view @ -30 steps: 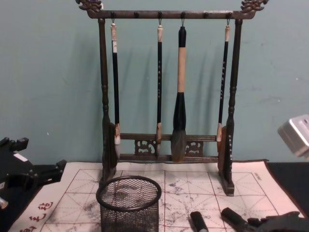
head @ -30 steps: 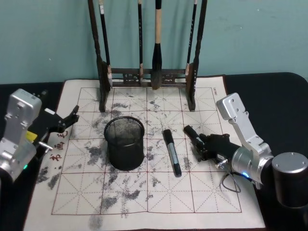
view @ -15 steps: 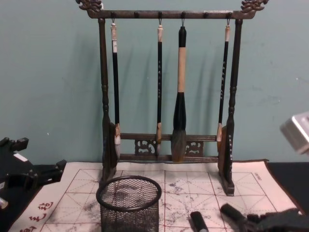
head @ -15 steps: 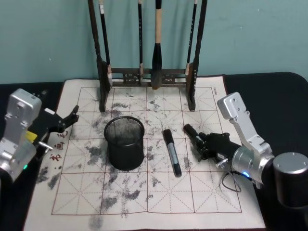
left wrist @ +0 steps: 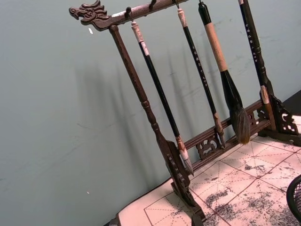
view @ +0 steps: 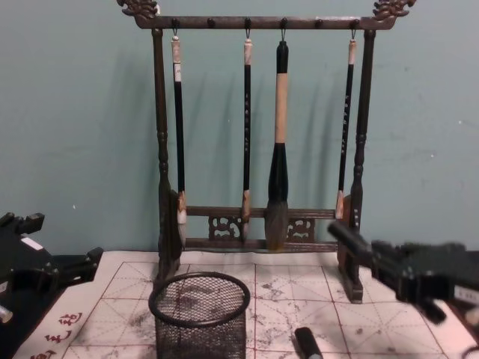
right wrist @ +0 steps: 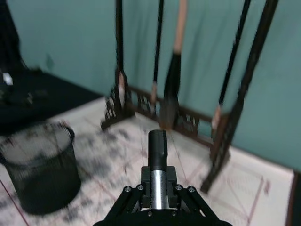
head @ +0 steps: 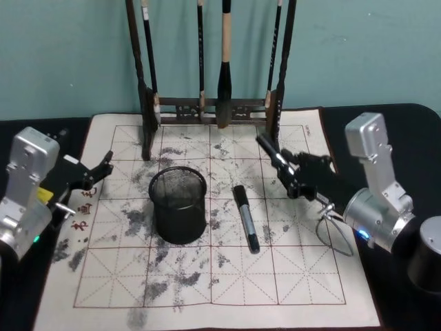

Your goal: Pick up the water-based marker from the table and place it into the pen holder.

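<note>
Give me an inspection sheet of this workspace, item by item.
Surface: ink-stained grid mat on a black table.
Job's things: marker held above the mat; pen holder upright, nothing seen inside; second marker lying on the mat right of the holder.
Clutter: brush rack with four hanging brushes at the mat's back edge.
Grippers: right gripper shut on the marker; left gripper open, at the mat's left edge.
Cables: thin wire loop by the right wrist.
Surroundings: teal wall.
</note>
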